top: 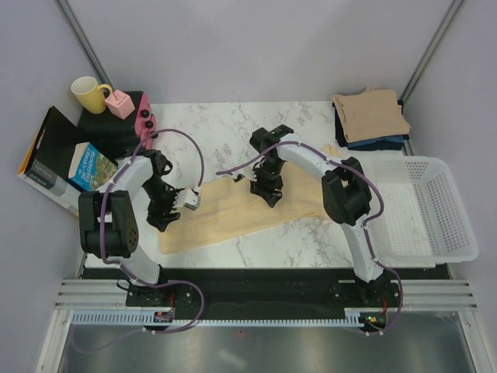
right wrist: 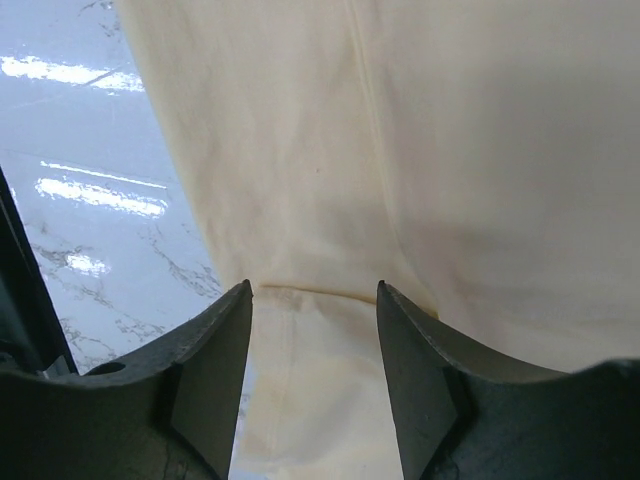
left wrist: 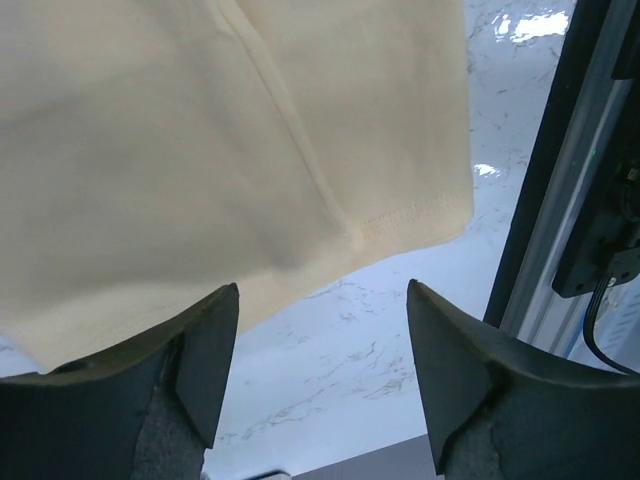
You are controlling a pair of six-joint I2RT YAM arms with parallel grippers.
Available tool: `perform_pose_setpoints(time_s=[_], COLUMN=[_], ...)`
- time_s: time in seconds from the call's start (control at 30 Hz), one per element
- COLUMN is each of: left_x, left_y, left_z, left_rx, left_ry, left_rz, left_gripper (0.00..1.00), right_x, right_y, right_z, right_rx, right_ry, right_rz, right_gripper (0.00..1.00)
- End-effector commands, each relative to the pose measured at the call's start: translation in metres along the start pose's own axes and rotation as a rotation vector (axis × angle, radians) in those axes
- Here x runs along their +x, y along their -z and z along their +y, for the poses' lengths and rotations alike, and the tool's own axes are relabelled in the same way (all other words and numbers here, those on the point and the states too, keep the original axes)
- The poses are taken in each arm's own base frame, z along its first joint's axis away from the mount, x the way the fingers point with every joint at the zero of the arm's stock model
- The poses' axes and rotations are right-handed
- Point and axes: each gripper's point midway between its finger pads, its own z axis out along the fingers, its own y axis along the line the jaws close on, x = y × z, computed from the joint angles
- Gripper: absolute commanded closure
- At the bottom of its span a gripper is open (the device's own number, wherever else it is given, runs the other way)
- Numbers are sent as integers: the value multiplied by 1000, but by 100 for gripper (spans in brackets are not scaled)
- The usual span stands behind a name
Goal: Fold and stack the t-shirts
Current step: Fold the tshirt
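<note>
Cloth lies stretched across the marble counter (top: 233,124): the pale yellow t-shirt (top: 233,214), flat between my two arms. My left end effector (left wrist: 322,300) is spread with nothing between its fingers, at the shirt's hemmed corner. My right end effector (right wrist: 315,290) is spread too, over a crease in the fabric. At the far right corner, a folded tan t-shirt (top: 371,115) tops the dark t-shirts (top: 380,143), near the white basket (top: 458,233).
</note>
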Motion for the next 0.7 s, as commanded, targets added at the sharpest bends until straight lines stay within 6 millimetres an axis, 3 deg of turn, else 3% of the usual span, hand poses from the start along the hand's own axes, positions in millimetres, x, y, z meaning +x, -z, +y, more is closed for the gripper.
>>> perform_pose_setpoints(time_s=[0.0, 0.07, 0.1, 0.17, 0.2, 0.27, 0.3, 0.33, 0.4, 0.5, 0.6, 0.67], left_x=[-4, -5, -7, -19, -23, -32, -34, -35, -33, -27, -29, -32], left_y=[22, 35, 41, 61, 68, 76, 75, 77, 68, 61, 65, 70], left_z=[12, 23, 29, 50, 57, 71, 72, 78, 75, 74, 73, 74], left_rx=[-62, -113, -139, -240, -271, -336, -341, -370, -364, -378, -406, -435], left_ry=[-3, -1, 8, 54, 72, 112, 119, 116, 135, 145, 161, 167], left_rz=[4, 13, 7, -52, -75, -126, -137, -145, -139, -117, -129, -145], left_gripper=[24, 30, 34, 53, 58, 67, 74, 85, 98, 98, 98, 98], right_x=[-8, -7, 1, 7, 23, 37, 55, 66, 89, 120, 138, 139], right_y=[26, 35, 42, 51, 58, 65, 67, 69, 69, 65, 56, 55], right_z=[15, 13, 7, -10, -20, -36, -43, -48, -57, -70, -87, -103], right_rx=[22, 57, 91, 166, 200, 258, 279, 306, 342, 407, 439, 478], right_ry=[31, 29, 3, -77, -135, -221, -277, -307, -369, -420, -449, -451], right_rz=[-35, -35, -26, -55, -58, -82, -77, -56, -39, 16, 31, 26], right_gripper=[40, 44, 55, 74, 86, 93, 99, 100, 100, 100, 100, 100])
